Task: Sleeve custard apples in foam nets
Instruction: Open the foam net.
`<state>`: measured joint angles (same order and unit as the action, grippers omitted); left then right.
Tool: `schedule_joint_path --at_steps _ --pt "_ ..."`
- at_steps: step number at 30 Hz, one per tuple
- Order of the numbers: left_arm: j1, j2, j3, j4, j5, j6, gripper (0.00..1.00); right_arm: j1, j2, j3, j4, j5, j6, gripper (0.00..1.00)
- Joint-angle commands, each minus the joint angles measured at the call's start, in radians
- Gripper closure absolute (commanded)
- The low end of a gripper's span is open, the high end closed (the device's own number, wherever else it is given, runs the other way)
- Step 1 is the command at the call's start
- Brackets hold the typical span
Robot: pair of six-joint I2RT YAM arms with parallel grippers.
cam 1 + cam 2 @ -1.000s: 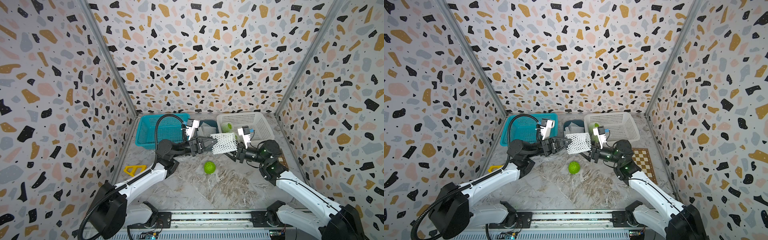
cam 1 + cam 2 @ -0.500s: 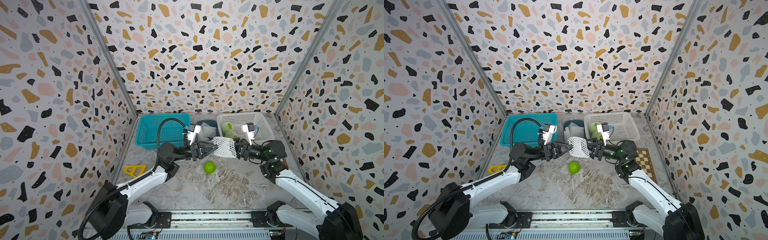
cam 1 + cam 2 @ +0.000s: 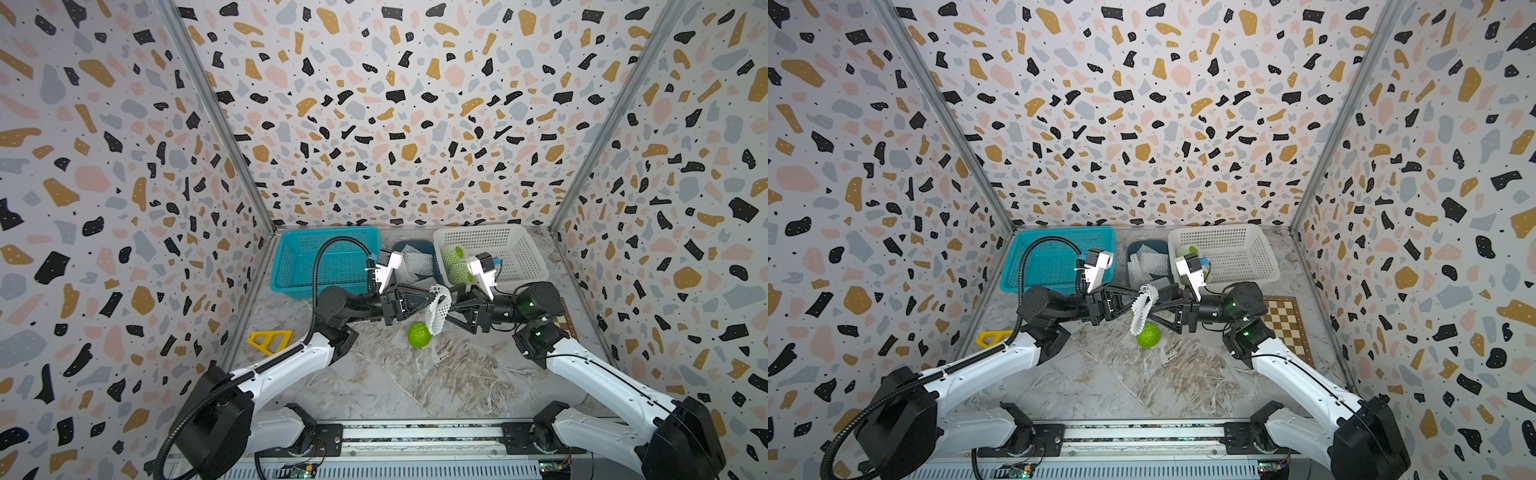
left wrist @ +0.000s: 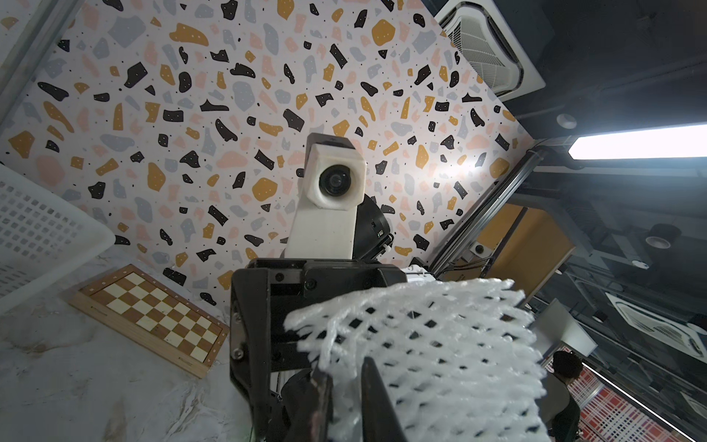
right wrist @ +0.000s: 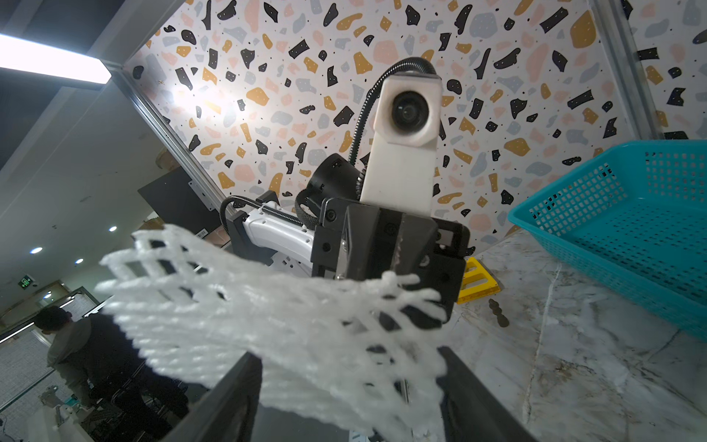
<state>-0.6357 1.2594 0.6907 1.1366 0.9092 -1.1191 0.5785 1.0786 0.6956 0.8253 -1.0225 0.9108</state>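
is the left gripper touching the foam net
Touching. In the right wrist view the left gripper is closed on the edge of the foam net, its strands pinched between the jaws.

Two robot arms are mounted on a silver rail [image 3: 419, 432] at the bottom of the frame, with white shells dotted with small screws and round black joints. The left arm [image 3: 286, 365], lower left, carries a black ribbed cable [image 3: 320, 257]. The right arm [image 3: 602, 374], lower right, has green lights [image 3: 530, 303] glowing on its black wrist joints. The left hand [image 3: 432, 297] and right hand [image 3: 449, 309] are black and triangular, each topped by a boxy white camera [image 4: 336, 183] with a round dark lens.
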Motion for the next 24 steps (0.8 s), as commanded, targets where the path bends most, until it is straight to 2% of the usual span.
schedule_joint_path --at_steps 1,5,14,24 --pt "-0.004 0.008 0.01 0.128 0.014 -0.03 0.85 0.011 0.001 0.045 0.016 -0.018 -0.02 0.31" --pt "-0.004 -0.008 -0.001 0.119 0.004 -0.016 0.86 0.01 -0.01 0.035 0.035 -0.018 -0.011 0.39" --pt "0.002 -0.109 -0.043 -0.061 -0.042 0.119 0.87 -0.001 -0.06 0.015 0.065 -0.03 -0.004 0.45" --pt "0.004 -0.115 -0.05 -0.08 -0.055 0.114 0.89 -0.009 -0.082 -0.029 0.151 -0.033 0.022 0.54"
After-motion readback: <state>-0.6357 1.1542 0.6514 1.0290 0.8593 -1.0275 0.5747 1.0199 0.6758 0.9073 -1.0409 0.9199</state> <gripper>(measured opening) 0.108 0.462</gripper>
